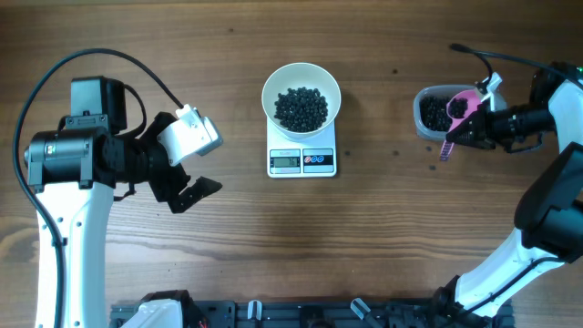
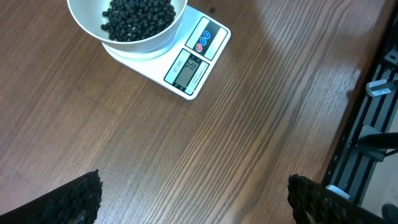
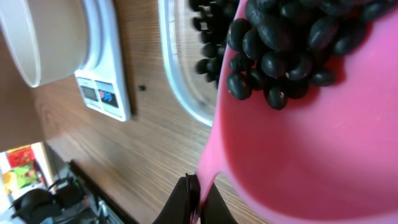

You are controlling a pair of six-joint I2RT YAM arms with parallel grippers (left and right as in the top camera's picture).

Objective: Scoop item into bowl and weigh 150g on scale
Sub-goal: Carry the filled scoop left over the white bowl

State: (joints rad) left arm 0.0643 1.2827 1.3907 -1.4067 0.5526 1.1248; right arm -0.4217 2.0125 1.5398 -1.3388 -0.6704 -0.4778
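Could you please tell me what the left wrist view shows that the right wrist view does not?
Left wrist only: the open left fingers and the beads inside the bowl. Right wrist only: the right fingers shut on a pink scoop heaped with beads, by the clear tub. Both: the bowl, the scale and the wooden table.

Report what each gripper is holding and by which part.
Right gripper pinches the pink scoop, loaded with black beads, by its handle. Left gripper holds nothing.

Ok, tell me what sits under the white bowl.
The white scale lies under the bowl. Only its front strip shows, with the display and three buttons; the bowl covers the rest of its platform.
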